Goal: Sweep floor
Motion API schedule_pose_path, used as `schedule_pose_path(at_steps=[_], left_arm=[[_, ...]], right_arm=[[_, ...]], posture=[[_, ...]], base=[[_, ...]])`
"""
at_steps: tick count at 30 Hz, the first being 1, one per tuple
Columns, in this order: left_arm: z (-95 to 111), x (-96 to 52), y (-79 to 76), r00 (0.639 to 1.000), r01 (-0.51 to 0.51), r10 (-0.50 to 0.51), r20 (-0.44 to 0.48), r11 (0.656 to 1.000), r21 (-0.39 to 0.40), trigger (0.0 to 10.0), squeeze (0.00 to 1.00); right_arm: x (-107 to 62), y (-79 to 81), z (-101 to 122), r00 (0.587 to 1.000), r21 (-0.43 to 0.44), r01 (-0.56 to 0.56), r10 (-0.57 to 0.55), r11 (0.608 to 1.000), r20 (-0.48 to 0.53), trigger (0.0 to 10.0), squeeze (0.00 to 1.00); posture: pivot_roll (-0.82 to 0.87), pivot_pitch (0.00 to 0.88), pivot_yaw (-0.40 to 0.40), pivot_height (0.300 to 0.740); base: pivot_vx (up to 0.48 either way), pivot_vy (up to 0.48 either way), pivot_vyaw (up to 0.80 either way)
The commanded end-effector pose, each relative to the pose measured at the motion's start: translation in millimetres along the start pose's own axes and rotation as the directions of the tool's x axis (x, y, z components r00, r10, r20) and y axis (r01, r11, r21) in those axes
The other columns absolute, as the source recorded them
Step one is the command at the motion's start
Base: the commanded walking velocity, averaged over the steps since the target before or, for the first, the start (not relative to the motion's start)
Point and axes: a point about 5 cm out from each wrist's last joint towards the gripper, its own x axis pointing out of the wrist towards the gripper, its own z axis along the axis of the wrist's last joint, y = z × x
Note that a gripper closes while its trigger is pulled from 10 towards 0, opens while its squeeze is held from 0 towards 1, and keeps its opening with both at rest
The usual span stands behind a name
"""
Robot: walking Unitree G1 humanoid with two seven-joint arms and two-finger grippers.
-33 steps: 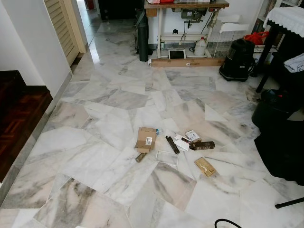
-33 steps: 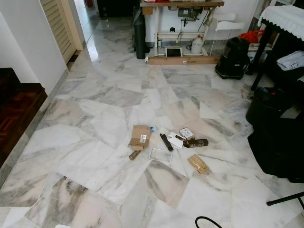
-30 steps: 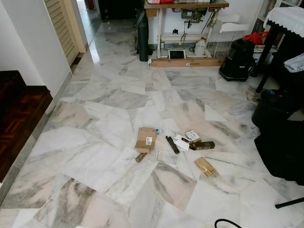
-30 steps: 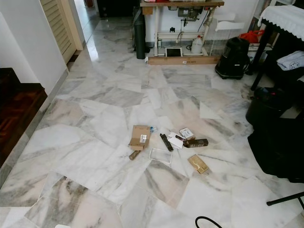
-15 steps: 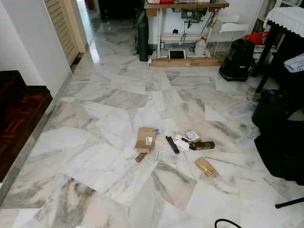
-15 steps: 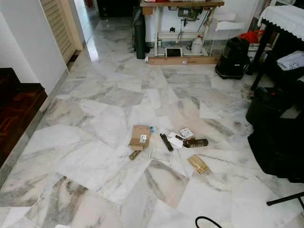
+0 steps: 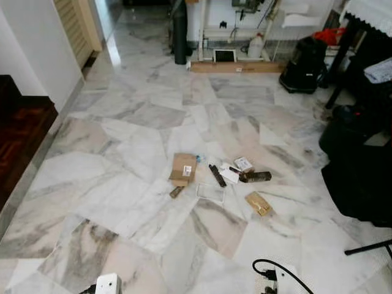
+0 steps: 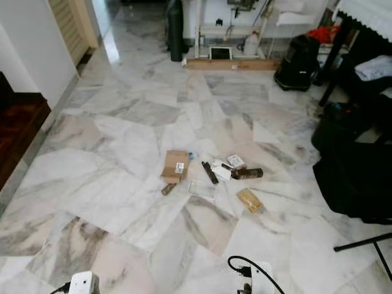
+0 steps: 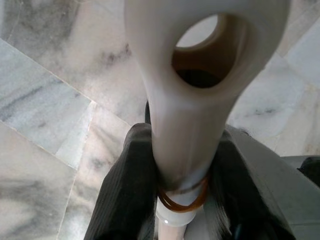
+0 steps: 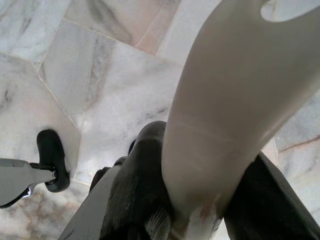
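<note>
Left hand (image 9: pixel 182 200) pinches white tool handle with hang hole (image 9: pixel 200 100); right hand (image 10: pixel 195 200) pinches second white handle (image 10: pixel 235 100). Both gripped ready for sweeping. Litter cluster mid marble floor (image 7: pixel 122 184): cardboard box (image 7: pixel 182 167), gold packet (image 7: pixel 258 203), dark tube (image 7: pixel 215 176).

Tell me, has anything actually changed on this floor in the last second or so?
Mostly the view: the camera has tipped down and edged forward, so a white device and a black cable now show at the bottom. The cardboard box, dark tube and tan packet lie as before.
</note>
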Motion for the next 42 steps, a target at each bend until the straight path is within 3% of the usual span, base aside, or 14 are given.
schedule_pose_path(at_steps=[1, 4, 10, 12, 26, 29, 33, 35, 36, 40, 41, 42], left_arm=[[-6.6, -2.5, 5.1, 1.0, -0.008, 0.008, -0.018, 1.0, 0.006, 10.0, 0.0], [-8.2, -2.5, 1.4, 0.999, 0.025, -0.021, -0.032, 0.992, 0.124, 10.0, 0.0], [-6.3, -1.7, 0.1, 0.999, 0.013, -0.004, -0.034, 0.962, 0.272, 10.0, 0.0], [-6.1, -1.4, -1.1, 0.999, 0.015, -0.005, -0.035, 0.959, 0.281, 10.0, 0.0], [-4.5, -1.9, -1.3, 1.0, -0.019, 0.016, 0.014, 0.981, 0.194, 10.0, 0.0], [-6.2, -3.3, 2.0, 0.999, -0.042, 0.037, 0.026, 0.981, 0.189, 10.0, 0.0], [-3.9, -7.0, 14.6, 0.993, -0.089, 0.08, 0.082, 0.989, 0.114, 10.0, 0.0], [14.9, -6.1, 27.1, 0.987, -0.111, 0.095, 0.128, 0.987, 0.12, 10.0, 0.0], [14.9, -6.1, 27.1, 0.987, -0.111, 0.095, 0.128, 0.987, 0.12, 10.0, 0.0], [43.5, -8.8, 44.6, 0.959, -0.173, 0.138, 0.247, 0.977, 0.123, 10.0, 0.0], [57.5, -10.7, 50.9, 0.938, -0.198, 0.157, 0.309, 0.974, 0.108, 10.0, 0.0], [57.5, -10.7, 50.9, 0.938, -0.198, 0.157, 0.309, 0.974, 0.108, 10.0, 0.0]], right_arm=[[-0.2, 0.7, 0.0, 1.0, 0.009, 0.002, -0.002, 1.0, 0.011, 10.0, 0.0], [-0.1, -1.3, 1.4, 1.0, 0.014, 0.018, -0.019, 1.0, 0.019, 10.0, 0.0], [-0.5, -7.9, 1.6, 0.998, 0.012, 0.057, -0.057, 0.998, 0.012, 10.0, 0.0], [-0.6, -8.9, 1.0, 0.998, 0.004, 0.058, -0.058, 0.998, 0.008, 10.0, 0.0], [-0.4, -14.6, 7.1, 0.996, 0.002, 0.079, -0.079, 0.997, 0.032, 10.0, 0.0], [-0.6, -17.8, 8.9, 0.995, -0.011, 0.096, -0.095, 0.995, 0.04, 10.0, 0.0], [-2.1, -29.4, 14.2, 0.985, -0.088, 0.162, -0.156, 0.983, 0.079, 10.0, 0.0], [-2.7, -36.5, 23.0, 0.975, -0.112, 0.2, -0.187, 0.973, 0.12, 10.0, 0.0], [-2.7, -36.5, 23.0, 0.975, -0.112, 0.2, -0.187, 0.973, 0.12, 10.0, 0.0], [-6.5, -51.3, 67.0, 0.922, -0.14, 0.278, -0.223, 0.95, 0.316, 10.0, 0.0], [-9.7, -54.6, 87.8, 0.886, -0.135, 0.306, -0.23, 0.942, 0.402, 10.0, 0.0], [-9.7, -54.6, 87.8, 0.886, -0.135, 0.306, -0.23, 0.942, 0.402, 10.0, 0.0]], posture=[[0.04, 0.119, -0.036, 0.74], [0.04, 0.111, -0.035, 0.74], [0.02, 0.073, -0.034, 0.74], [0.03, 0.059, -0.034, 0.74], [0.02, 0.045, -0.041, 0.74], [0.03, 0.046, -0.043, 0.74], [0.03, 0.038, -0.047, 0.74], [0.03, 0.035, -0.05, 0.74], [0.03, 0.035, -0.05, 0.74], [0.03, 0.022, -0.051, 0.74], [0.02, 0.011, -0.052, 0.74], [0.02, 0.011, -0.052, 0.74]], base=[[0.0, 0.0, 0.0], [0.0, 0.0, 0.0], [0.0, 0.0, 0.0], [0.0, 0.0, 0.0], [0.0, 0.0, 0.0], [0.0, 0.0, 0.0], [0.0, 0.0, 0.0], [0.0, 0.0, 0.0], [0.0, 0.0, 0.0], [0.0, 0.0, 0.0], [0.0, 0.0, 0.0], [0.0, 0.0, 0.0]])
